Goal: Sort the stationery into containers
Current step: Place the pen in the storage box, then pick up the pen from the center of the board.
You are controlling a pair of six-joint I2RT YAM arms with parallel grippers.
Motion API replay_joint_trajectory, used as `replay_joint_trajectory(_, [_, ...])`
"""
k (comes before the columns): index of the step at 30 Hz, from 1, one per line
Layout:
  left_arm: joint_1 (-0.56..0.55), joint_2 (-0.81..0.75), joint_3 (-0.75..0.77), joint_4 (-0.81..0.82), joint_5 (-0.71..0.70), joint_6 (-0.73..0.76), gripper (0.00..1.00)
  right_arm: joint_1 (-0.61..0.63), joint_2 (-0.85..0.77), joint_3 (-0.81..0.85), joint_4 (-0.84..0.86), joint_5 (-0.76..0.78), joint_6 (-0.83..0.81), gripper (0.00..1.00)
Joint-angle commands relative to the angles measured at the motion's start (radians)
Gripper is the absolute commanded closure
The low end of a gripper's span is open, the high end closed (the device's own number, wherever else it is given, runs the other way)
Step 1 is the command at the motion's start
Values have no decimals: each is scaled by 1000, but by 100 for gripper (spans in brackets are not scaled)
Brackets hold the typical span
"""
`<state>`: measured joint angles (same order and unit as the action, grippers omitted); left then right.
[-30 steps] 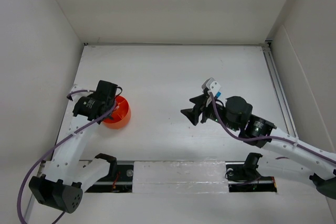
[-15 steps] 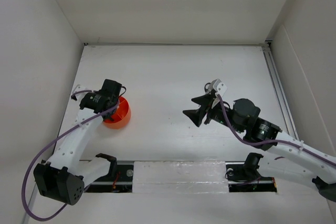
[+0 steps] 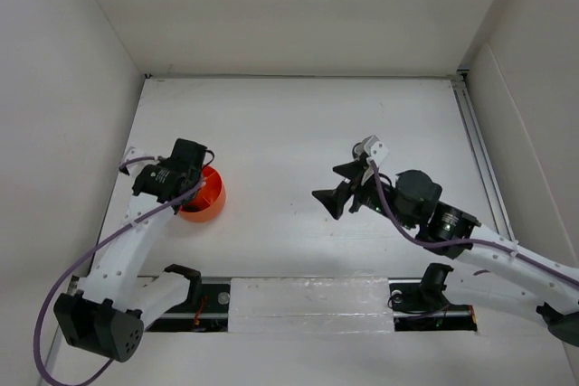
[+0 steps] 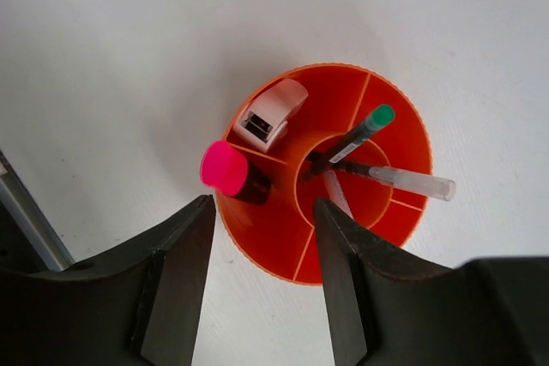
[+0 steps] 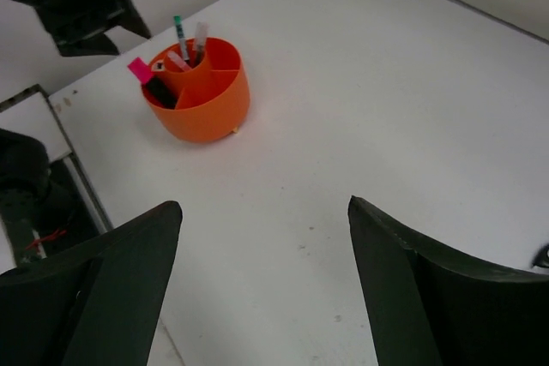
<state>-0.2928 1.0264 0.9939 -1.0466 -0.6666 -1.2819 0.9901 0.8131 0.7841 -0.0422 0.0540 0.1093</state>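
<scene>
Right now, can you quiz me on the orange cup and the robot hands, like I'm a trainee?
1. True or false: the pink-capped highlighter stands in the middle compartment of the orange cup.
2. What colour is the cap on the dark pen leaning in the middle compartment? A green, B yellow, C blue.
3. What is the right gripper holding?
Key: 1 false, it stands in an outer compartment. 2 A. 3 Nothing; its jaws are open above the table.
</scene>
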Motion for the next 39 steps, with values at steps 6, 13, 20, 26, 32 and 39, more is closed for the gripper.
replay_joint_trajectory(6, [3,-233,81,56,12,155,18,-88,300,118,-98,332,217,0])
replay_joint_trajectory(13, [3,-270,118,342,187,594,0,-352,403,149,-242,452,478,0])
replay_joint_trajectory(20, [3,-212,-34,546,514,768,0,-533,474,150,-311,547,639,6])
replay_joint_trajectory(26, [3,-314,-70,591,593,805,0,-625,582,130,-260,448,670,16])
replay_joint_trajectory(32, [-28,-345,-70,600,611,805,0,-644,759,239,-295,399,688,26])
replay_joint_trajectory(39, [-43,-381,-80,600,630,814,0,-610,828,248,-298,389,737,28])
